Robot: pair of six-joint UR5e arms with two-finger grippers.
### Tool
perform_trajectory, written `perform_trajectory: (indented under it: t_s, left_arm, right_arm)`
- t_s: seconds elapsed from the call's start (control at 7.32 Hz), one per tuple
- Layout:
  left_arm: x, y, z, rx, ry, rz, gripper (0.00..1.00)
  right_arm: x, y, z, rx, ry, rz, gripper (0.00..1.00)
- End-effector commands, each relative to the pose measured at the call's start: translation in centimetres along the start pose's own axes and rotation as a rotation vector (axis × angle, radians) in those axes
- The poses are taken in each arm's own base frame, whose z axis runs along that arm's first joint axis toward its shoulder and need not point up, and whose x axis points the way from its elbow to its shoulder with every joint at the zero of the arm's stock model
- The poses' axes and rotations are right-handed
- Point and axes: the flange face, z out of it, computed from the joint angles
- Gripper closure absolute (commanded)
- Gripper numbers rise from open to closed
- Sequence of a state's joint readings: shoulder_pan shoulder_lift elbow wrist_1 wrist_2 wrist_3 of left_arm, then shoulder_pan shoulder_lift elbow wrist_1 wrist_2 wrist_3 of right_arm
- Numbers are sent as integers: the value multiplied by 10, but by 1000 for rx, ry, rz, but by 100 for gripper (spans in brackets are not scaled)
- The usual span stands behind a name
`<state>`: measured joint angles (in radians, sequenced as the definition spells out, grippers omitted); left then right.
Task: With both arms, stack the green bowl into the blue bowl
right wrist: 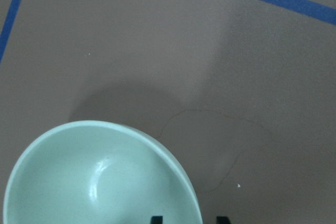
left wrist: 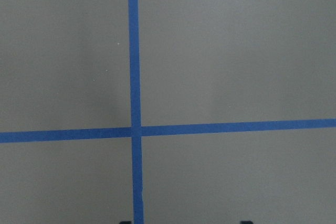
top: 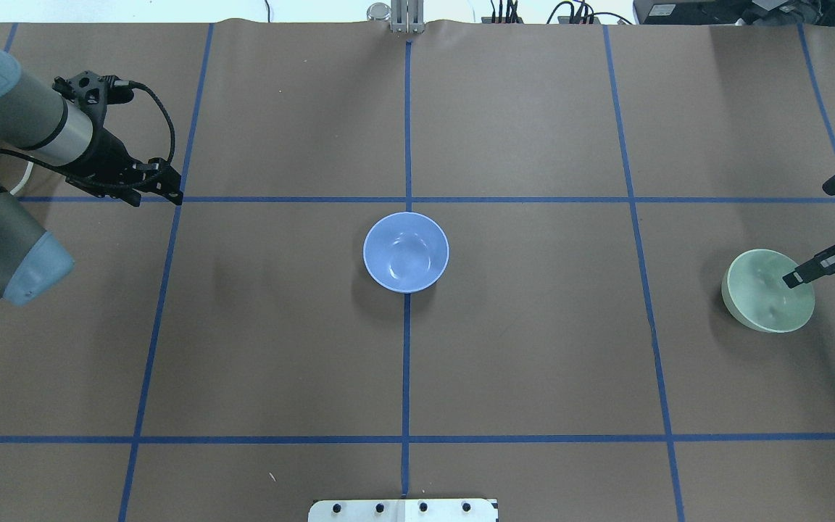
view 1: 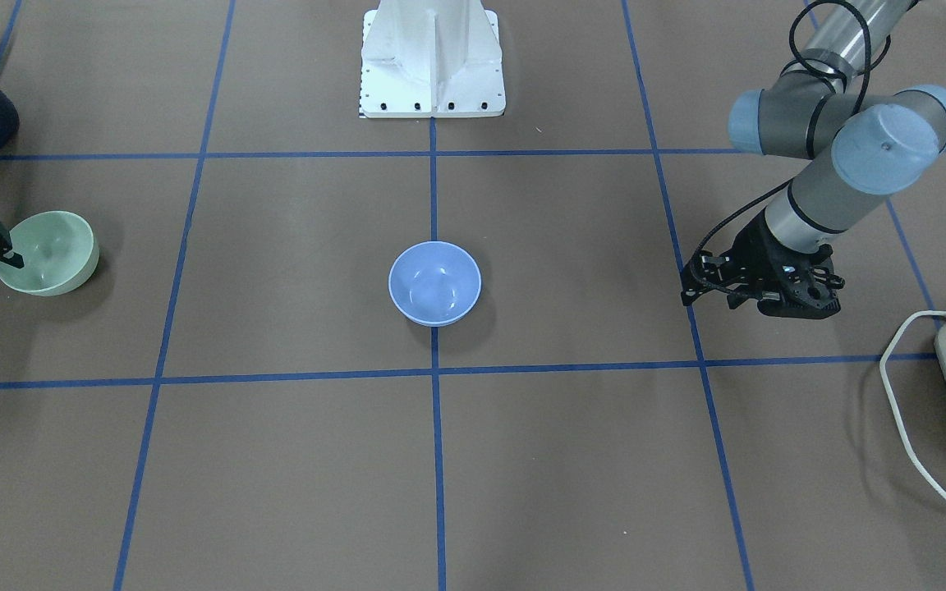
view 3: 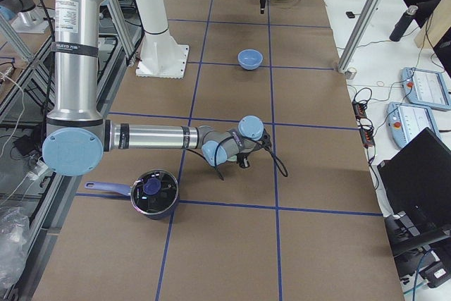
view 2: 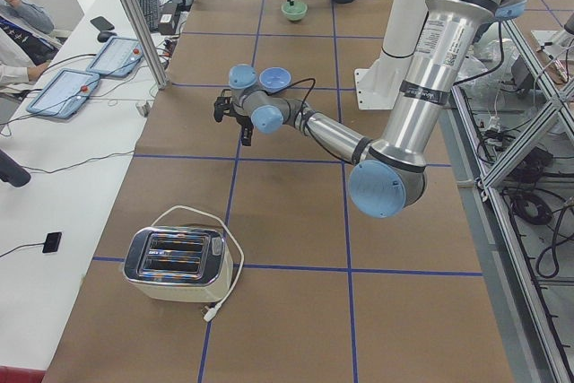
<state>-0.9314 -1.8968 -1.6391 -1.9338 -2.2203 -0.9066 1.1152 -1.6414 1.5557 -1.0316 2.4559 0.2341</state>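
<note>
1. Your right gripper seemed to be closing around the rim of the tilted pale mint-green round plastic bowl at three o'clock. Your left gripper hung empty at nine, jaws apart.
2. Stacking wasn't done: the periwinkle-blue round plastic bowl sat empty at centre.
3. The chrome toaster, beyond nine, blocked nothing.
4. Nor did the dark saucepan near four.

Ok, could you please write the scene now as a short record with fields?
green bowl: tilted, empty, rim between right pincer's still-open jaws, far on robot's right
blue bowl: upright, empty, on centre tape line, touched by nothing
left pincer: open, empty, above a tape crossing
stacked: not yet
</note>
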Motion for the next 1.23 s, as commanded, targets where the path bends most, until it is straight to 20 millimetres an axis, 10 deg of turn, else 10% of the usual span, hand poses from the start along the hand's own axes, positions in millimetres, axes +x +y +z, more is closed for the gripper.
perform_trajectory:
  t_s: [0.0, 0.68, 1.09]
  left_arm:
    - [0, 0, 0, 1, 0, -1, 25]
    - [0, 0, 0, 1, 0, 0, 25]
    - [0, 0, 0, 2, -1, 0, 25]
  right_arm:
    - [-1, -1, 0, 4, -1, -3, 64]
    - [-1, -1, -1, 5, -1, -9, 95]
    - [-4, -5, -2, 10, -4, -13, 95]
